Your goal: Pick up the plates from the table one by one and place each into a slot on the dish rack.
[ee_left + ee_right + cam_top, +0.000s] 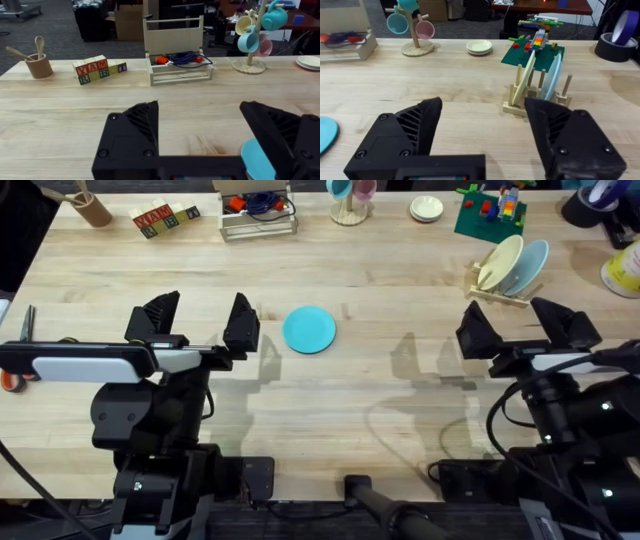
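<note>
A bright cyan-blue plate lies flat on the table, a little left of centre. My left gripper stands open just to its left, with nothing between the fingers; in the left wrist view the plate shows beside one finger of that gripper. At the back right, the dish rack holds a cream plate and a pale blue plate on edge. My right gripper is open and empty just in front of the rack.
Along the far edge stand a cup with spoons, letter blocks, a wooden crate of cables, a mug tree, small stacked dishes and a green brick baseplate. Tape rolls sit at the far right.
</note>
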You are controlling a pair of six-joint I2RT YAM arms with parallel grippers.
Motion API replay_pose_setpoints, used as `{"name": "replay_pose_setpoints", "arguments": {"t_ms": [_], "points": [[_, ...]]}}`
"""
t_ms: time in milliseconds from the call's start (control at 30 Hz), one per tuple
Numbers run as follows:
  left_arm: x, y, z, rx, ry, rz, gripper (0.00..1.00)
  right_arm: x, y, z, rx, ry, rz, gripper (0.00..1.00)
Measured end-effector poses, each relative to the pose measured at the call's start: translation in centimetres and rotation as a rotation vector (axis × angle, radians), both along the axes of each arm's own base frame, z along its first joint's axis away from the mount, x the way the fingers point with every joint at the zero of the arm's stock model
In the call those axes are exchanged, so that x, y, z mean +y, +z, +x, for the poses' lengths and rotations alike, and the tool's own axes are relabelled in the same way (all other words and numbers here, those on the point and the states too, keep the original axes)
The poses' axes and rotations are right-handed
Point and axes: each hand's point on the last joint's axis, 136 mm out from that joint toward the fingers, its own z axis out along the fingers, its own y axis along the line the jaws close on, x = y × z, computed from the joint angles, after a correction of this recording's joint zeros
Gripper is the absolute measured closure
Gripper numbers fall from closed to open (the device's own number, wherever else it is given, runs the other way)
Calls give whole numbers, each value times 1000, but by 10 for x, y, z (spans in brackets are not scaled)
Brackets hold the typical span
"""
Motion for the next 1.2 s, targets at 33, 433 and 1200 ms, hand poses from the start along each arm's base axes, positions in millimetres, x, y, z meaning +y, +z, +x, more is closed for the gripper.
{"name": "replay_pose_setpoints", "arguments": {"t_ms": [33,433,1200], "points": [[0,0,0,0,0,0,8,0,0,0,0,0,0,9],[0,0,0,0,0,0,8,0,-2,0,11,0,0,7],[0,83,-29,-35,0,5,8,4,69,-13,-123,21,24,9]]}}
